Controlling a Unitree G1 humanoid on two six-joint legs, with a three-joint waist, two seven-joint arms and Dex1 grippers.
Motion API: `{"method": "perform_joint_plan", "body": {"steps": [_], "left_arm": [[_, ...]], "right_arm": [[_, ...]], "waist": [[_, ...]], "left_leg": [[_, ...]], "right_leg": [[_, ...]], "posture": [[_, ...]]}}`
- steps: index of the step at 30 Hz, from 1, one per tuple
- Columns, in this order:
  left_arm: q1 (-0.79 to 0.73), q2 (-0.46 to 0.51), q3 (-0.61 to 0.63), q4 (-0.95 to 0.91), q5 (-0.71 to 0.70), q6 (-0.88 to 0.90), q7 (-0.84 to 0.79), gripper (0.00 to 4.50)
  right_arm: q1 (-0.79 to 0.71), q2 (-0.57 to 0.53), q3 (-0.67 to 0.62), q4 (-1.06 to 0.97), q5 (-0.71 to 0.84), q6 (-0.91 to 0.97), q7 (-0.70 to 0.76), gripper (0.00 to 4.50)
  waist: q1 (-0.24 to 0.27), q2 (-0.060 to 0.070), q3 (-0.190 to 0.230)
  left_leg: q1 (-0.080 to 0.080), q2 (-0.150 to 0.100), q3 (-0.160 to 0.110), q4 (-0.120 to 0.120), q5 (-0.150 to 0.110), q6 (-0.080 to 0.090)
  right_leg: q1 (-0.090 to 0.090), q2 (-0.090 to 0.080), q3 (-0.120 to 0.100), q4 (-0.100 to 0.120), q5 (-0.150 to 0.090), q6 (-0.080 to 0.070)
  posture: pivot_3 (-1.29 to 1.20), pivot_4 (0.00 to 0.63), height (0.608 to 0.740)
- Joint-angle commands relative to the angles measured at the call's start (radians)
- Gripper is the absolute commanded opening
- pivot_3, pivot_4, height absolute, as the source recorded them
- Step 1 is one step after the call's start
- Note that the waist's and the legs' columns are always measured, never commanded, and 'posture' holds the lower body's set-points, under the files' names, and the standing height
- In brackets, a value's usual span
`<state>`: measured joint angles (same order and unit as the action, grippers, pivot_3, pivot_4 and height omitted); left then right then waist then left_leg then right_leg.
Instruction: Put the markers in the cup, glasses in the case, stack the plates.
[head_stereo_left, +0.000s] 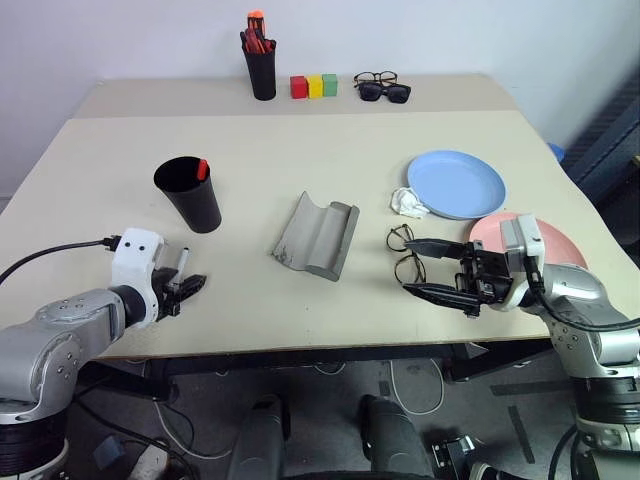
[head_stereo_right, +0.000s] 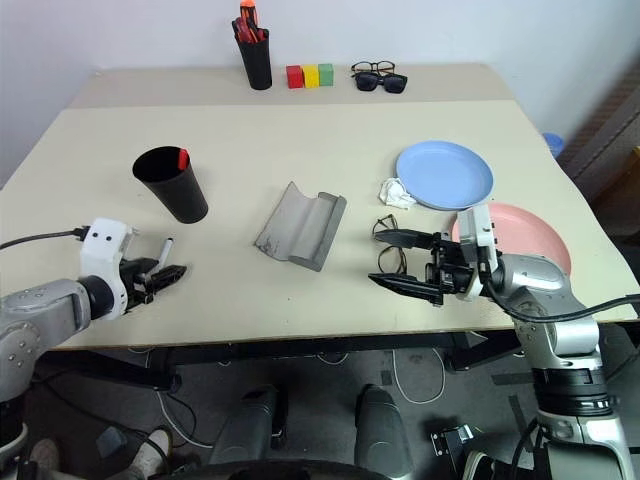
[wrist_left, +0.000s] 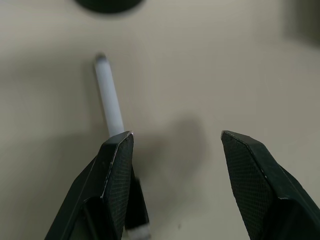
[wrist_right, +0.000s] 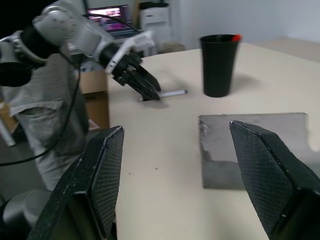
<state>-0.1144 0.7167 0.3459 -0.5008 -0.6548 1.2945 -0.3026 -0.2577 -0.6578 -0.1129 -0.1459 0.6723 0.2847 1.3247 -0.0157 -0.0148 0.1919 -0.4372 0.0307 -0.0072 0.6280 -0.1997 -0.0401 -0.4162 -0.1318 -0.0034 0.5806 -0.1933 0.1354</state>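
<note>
Left wrist view: left claw (wrist_left: 172, 145) released over the white-ended marker (wrist_left: 110, 97), seemingly touching; right claw (head_stereo_left: 425, 268) released.

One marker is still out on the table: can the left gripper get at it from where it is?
Probably yes. The left gripper is open right at the marker, which lies flat on bare table with nothing around it.

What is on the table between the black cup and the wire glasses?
The open grey case lies between the cup and the glasses, as the left eye view shows.
</note>
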Motion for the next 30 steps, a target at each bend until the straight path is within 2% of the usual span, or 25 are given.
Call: {"method": "perform_joint_plan", "body": {"steps": [1,10,12,23,30], "left_arm": [[-0.018,-0.004,0.001,0.007,0.023,0.018,0.021,2.83],[-0.099,-0.116,-0.043,0.047,0.094,0.088,0.133,2.83],[-0.130,-0.131,-0.015,0.047,0.088,0.106,0.134,2.83],[-0.295,-0.076,0.143,0.036,0.059,0.298,0.080,2.83],[-0.283,-0.029,0.133,0.099,0.071,0.320,0.113,2.83]], "right_arm": [[-0.030,0.005,0.029,-0.037,-0.025,-0.055,0.027,3.42],[-0.039,0.028,0.051,0.001,-0.059,-0.112,0.025,3.42],[-0.038,0.025,0.045,0.006,-0.062,-0.116,0.022,3.42],[-0.052,0.030,0.052,0.014,-0.070,-0.118,-0.012,3.42],[-0.065,0.050,0.062,0.023,-0.071,-0.112,-0.024,3.42]], "waist": [[0.002,0.000,0.000],[0.001,0.000,0.000],[0.001,0.000,0.000],[0.002,-0.001,0.000],[0.001,-0.001,0.000]], "left_leg": [[-0.001,0.000,0.000,0.000,0.001,0.001],[-0.004,0.000,0.000,0.003,0.003,0.001],[-0.003,0.000,0.000,0.003,0.003,0.000],[-0.004,0.000,0.000,0.003,0.003,0.001],[-0.004,0.001,0.000,0.002,0.004,0.001]], "right_leg": [[-0.002,0.000,0.000,0.001,0.000,0.000],[-0.004,0.000,0.000,0.003,0.000,0.000],[-0.004,0.000,0.000,0.004,0.001,-0.001],[-0.006,0.001,0.000,0.005,0.001,-0.002],[-0.006,0.002,0.000,0.005,0.001,-0.001]], "posture": [[0.00,0.150,0.740],[0.00,0.150,0.740],[0.00,0.150,0.740],[0.00,0.150,0.740],[0.00,0.150,0.740]]}}
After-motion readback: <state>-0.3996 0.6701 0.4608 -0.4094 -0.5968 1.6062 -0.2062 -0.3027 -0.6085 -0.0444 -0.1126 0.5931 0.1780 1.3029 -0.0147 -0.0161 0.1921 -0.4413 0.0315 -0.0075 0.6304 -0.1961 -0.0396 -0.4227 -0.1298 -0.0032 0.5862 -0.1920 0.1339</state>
